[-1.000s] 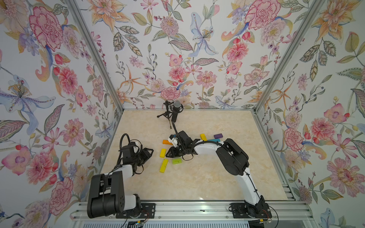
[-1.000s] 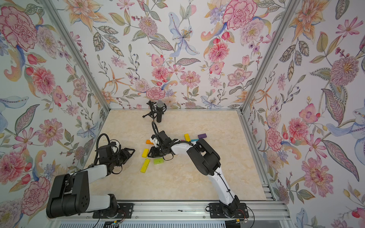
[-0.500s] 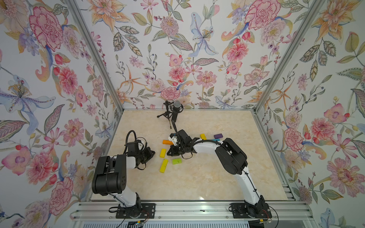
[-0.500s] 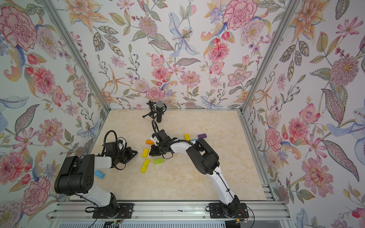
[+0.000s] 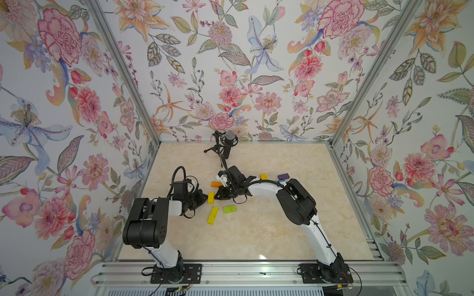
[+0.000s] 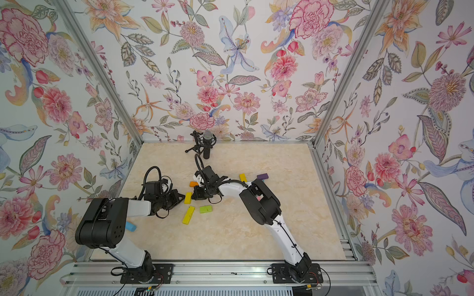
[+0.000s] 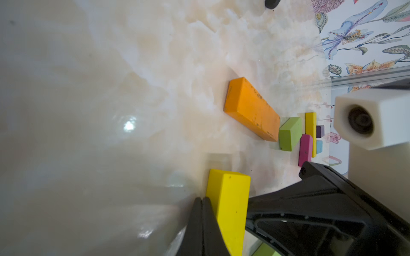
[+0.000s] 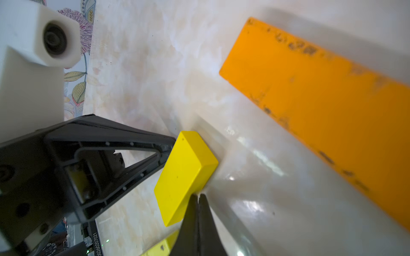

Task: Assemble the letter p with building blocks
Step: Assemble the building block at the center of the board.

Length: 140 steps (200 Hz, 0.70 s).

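Short yellow block point(image 5: 210, 197): laid flat between both grippers, long axis roughly toward the orange block point(image 5: 216, 184).
Left gripper point(image 7: 201, 201): closed empty, pressed against one long side.
Right gripper point(image 8: 198, 199): closed empty, apparently touching the opposite side.

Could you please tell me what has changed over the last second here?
The left hand swung in to the short yellow block and now rests against its side, opposite the right hand. Both hands are shut, gripping nothing. The long yellow block, lime block and microphone stayed put.
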Motion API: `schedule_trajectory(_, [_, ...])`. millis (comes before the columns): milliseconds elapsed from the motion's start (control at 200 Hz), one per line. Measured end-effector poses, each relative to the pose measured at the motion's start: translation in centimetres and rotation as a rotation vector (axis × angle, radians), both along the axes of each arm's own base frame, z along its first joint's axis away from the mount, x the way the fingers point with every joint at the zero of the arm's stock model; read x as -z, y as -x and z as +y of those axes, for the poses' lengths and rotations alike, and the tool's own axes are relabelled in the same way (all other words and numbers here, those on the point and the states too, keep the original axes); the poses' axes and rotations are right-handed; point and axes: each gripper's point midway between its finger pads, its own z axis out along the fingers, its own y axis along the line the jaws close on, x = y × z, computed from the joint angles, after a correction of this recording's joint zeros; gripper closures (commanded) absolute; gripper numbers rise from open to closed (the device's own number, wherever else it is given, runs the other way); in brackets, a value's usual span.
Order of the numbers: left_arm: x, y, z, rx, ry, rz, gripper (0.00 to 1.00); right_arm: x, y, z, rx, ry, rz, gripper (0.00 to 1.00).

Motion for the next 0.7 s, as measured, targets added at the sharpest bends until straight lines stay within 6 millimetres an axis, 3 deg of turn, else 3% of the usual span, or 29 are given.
schedule_trajectory(701, [0.0,-2.3,-0.2,0.007,0.006,-0.025,1.0,0.2,-1.5,-0.1,0.012,0.003,0.027,1.0])
